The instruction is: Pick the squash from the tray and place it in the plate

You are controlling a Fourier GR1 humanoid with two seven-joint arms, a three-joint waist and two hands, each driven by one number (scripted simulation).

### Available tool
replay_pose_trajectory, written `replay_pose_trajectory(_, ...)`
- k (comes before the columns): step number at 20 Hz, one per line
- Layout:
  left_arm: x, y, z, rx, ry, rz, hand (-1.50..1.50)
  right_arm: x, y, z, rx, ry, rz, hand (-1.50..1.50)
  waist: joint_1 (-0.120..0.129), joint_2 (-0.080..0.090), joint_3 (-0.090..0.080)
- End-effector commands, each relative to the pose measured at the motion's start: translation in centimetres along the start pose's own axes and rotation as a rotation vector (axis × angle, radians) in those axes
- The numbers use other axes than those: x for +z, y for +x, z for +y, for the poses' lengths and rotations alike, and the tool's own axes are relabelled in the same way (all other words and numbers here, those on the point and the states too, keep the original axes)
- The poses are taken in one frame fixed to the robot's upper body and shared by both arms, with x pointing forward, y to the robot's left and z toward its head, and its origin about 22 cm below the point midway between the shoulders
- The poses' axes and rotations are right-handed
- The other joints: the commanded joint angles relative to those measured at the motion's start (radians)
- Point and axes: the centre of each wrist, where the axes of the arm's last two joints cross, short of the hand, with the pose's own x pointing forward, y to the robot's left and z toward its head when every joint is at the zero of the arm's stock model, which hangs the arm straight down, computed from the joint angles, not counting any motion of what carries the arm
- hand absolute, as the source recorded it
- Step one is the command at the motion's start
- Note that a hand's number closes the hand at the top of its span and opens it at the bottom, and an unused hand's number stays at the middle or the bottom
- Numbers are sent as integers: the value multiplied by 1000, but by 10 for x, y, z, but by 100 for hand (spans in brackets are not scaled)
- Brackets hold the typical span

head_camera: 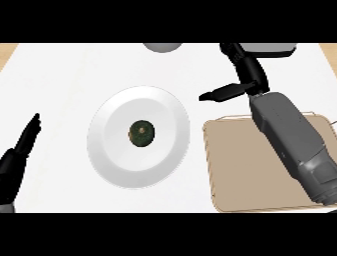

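A small dark green squash point(141, 133) lies in the middle of the white plate point(113, 114), left of centre on the counter. The tan tray point(237, 172) sits to the plate's right with nothing showing on it. My right forearm crosses the tray, and my right hand point(251, 72) hovers beyond the tray's far left corner. It is open, fingers pointing away and thumb sticking out toward the left, holding nothing. My left hand point(12, 162) rests open at the lower left, fingers straight, apart from the plate.
A grey rounded object point(163, 47) shows at the counter's far edge, and another grey shape point(273, 48) lies beside my right hand. Wooden strips border the white counter at both sides.
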Motion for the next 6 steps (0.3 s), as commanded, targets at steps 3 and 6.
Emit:
replay_pose_trajectory(3,-4,17,5,4,-7,-1,0,11,-10,-61,1,7,-23,-150,5,1,0)
replay_pose_trajectory(6,-2,1,-7,4,-23,-14,0,18,-20,-67,27,-12,-10,-150,18,8,1)
